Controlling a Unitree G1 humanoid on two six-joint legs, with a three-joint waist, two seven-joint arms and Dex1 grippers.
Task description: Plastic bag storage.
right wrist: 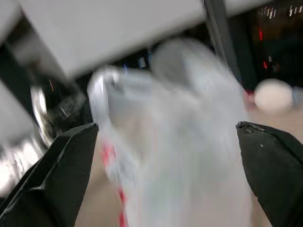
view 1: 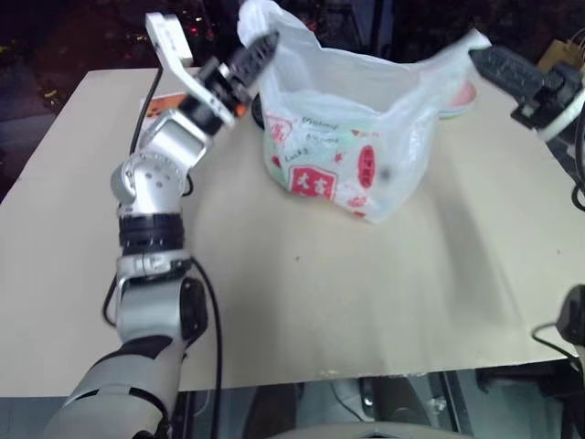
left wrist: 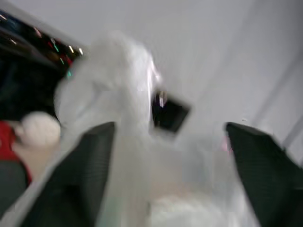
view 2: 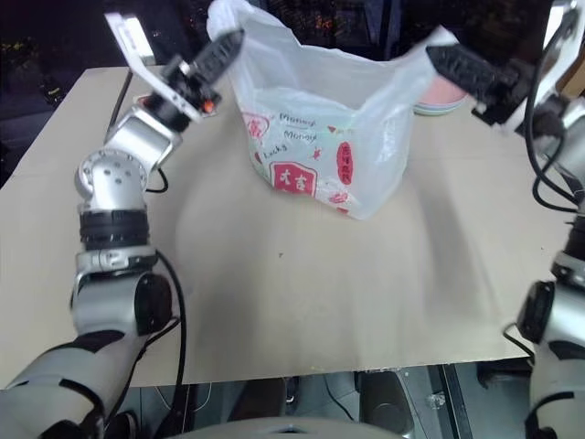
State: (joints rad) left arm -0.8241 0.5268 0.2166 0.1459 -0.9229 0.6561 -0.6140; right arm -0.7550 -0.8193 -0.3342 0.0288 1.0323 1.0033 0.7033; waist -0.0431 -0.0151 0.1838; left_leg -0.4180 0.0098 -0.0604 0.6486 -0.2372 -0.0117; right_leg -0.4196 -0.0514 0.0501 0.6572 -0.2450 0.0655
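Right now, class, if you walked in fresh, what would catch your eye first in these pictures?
The plastic bag stands puffed up toward the far side of the table, its red printed marks facing the robot. The left gripper and right gripper flank its two raised handles, both open in the wrist views.

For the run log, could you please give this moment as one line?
plastic bag: standing open on table | left claw: open at handle | right claw: open at other handle
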